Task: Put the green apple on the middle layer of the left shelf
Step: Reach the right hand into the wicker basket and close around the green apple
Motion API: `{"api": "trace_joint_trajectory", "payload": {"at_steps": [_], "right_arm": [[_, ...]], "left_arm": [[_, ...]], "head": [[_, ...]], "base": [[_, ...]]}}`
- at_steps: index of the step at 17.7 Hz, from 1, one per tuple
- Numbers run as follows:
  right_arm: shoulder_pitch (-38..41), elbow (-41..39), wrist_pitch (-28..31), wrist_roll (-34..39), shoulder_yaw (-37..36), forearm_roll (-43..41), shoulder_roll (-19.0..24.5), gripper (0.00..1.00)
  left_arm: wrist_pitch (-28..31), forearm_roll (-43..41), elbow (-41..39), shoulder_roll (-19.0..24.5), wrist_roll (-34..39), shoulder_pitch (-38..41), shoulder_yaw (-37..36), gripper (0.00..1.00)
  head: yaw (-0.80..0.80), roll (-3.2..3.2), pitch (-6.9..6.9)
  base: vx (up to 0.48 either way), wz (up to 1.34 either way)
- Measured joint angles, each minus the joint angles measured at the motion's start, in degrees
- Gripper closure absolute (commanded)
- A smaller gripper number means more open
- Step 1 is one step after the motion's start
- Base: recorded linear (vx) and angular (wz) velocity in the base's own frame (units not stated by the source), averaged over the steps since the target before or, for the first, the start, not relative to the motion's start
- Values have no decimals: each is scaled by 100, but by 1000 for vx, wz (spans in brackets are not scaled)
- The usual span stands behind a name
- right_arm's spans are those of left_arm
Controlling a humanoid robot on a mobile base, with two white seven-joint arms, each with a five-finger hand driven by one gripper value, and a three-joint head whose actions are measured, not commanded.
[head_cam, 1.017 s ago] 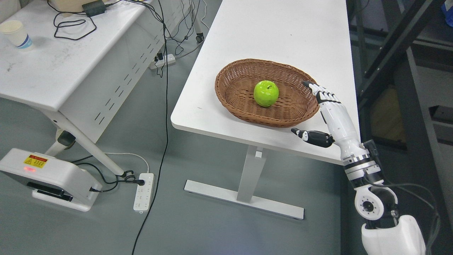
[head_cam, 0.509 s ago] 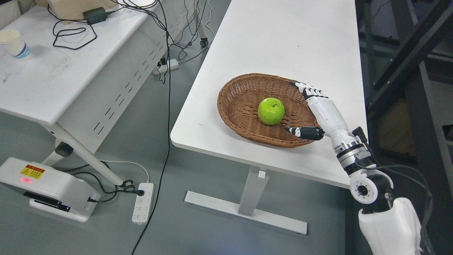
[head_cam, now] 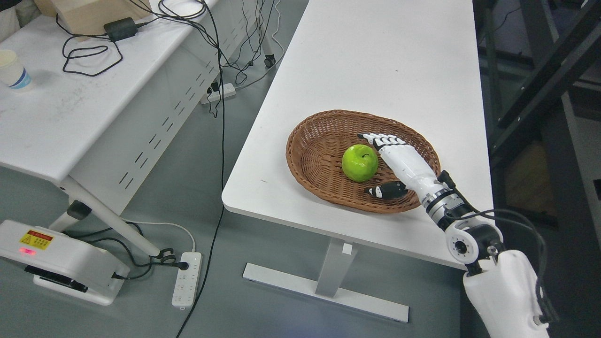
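A green apple (head_cam: 359,163) lies in the middle of a brown wicker basket (head_cam: 313,155) on the near end of a white table (head_cam: 375,61). My right hand (head_cam: 370,164) reaches into the basket from the right. It is open: the fingers (head_cam: 375,139) stretch out just behind and to the right of the apple, and the thumb (head_cam: 381,190) sits at its near right. The hand is right beside the apple and does not grip it. No shelf layer with a clear place for the apple shows.
A dark metal frame (head_cam: 540,70) stands to the right of the table. A second white table (head_cam: 56,103) at the left carries cables and a paper cup (head_cam: 10,70). On the floor are a white device (head_cam: 56,263), a power strip (head_cam: 184,278) and hanging cables.
The camera has shifted, so the whole scene sits lower. My right hand has moved left over the basket rim and into the basket, up to the apple. The apple has stayed in place.
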Motion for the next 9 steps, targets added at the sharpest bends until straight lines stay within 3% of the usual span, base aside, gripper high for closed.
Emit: {"api": "trace_joint_trajectory", "payload": {"at_steps": [8, 9], "right_arm": [[-231, 443, -101, 32, 407, 226, -42, 0], [-244, 477, -151, 21, 441, 257, -45, 5]], "left_arm": [[0, 0, 0, 0, 0, 0, 0, 0], [0, 0, 0, 0, 0, 0, 0, 0]], "head": [[0, 0, 0], [0, 0, 0]], "base": [[26, -3], [17, -30]]}}
